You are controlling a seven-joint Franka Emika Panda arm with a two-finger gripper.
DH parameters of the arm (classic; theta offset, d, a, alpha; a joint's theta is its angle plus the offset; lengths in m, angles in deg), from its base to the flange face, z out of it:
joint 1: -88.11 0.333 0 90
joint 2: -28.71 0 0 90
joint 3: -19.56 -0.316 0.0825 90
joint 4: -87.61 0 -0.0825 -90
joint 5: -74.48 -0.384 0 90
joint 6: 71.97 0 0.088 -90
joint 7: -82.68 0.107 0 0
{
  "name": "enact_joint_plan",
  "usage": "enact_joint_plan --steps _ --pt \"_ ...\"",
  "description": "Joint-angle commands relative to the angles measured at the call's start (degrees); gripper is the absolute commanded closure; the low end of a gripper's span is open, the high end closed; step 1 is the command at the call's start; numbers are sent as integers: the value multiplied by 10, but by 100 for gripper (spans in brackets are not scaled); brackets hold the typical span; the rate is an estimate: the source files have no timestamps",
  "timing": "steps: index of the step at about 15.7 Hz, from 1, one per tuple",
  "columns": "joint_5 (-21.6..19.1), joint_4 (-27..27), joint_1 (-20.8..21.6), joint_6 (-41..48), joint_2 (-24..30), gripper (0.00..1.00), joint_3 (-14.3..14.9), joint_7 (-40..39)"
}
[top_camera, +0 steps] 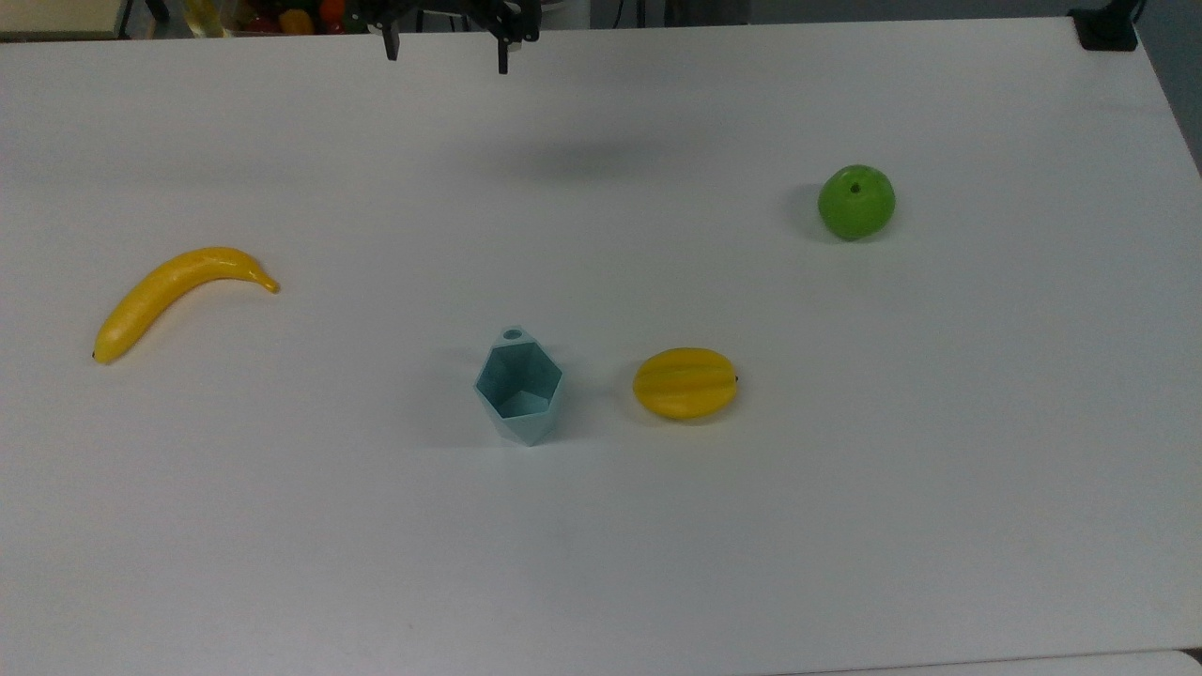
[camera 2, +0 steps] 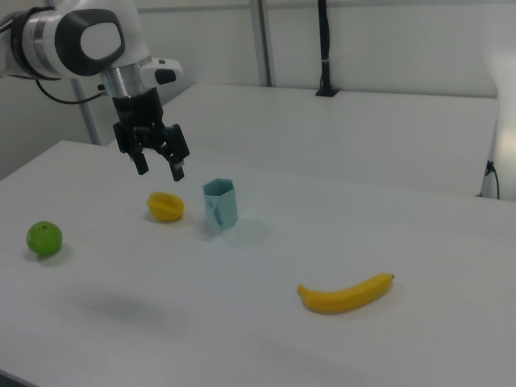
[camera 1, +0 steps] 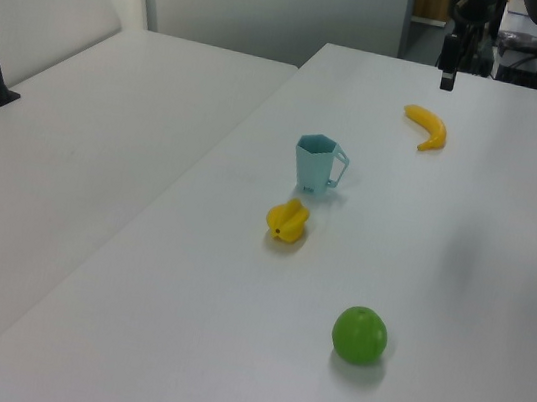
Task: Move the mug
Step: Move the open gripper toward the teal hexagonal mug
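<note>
**Mug untouched, arm aloft**

The pale teal faceted mug (top_camera: 518,385) stood upright on the white table (top_camera: 845,469), just beside a yellow ridged fruit (top_camera: 685,383). The black two-finger gripper (camera 2: 160,168) hung well above the surface, fingers spread and empty.

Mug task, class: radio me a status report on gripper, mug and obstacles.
Gripper open, high above the table, holding nothing. Mug upright, untouched. Yellow starfruit close beside it, apart.

In the top view, the mug (top_camera: 518,387) stands between banana (top_camera: 178,297) at left and starfruit (top_camera: 685,383) just right.
</note>
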Motion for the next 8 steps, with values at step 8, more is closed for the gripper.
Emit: enact_joint_plan --steps 8 --pt "-9 13 8 -35 0 0 10 -5"
